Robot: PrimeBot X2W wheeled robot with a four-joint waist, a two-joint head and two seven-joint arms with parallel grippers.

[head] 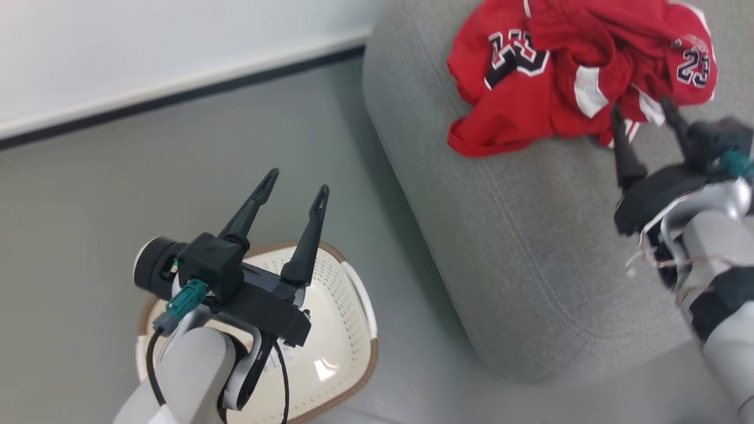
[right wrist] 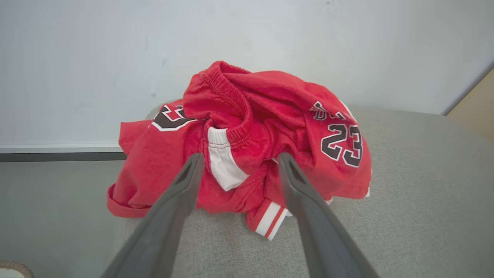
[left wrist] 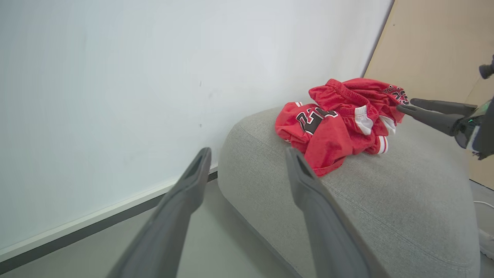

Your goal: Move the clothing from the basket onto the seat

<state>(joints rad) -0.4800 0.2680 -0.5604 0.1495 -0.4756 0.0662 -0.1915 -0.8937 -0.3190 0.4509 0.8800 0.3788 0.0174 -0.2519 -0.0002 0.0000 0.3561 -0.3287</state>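
The red clothing (head: 565,76) lies in a crumpled heap on the light-grey seat (head: 518,235), showing dark numbers and white striped trim; the left wrist view has the clothing (left wrist: 339,123) and the seat (left wrist: 386,216) too. My right gripper (head: 642,121) is open just short of the heap, nothing between its fingers, and the clothing (right wrist: 247,146) rests beyond its tips (right wrist: 239,162). My left gripper (head: 297,188) hangs open over the cream basket (head: 347,330) on the floor. What I can see of the basket's inside is bare; my arm covers part of it.
Grey floor (head: 177,176) runs between the basket and the seat. A white wall with a dark baseboard (head: 177,97) stands behind. A beige panel (left wrist: 436,46) rises past the seat's far side.
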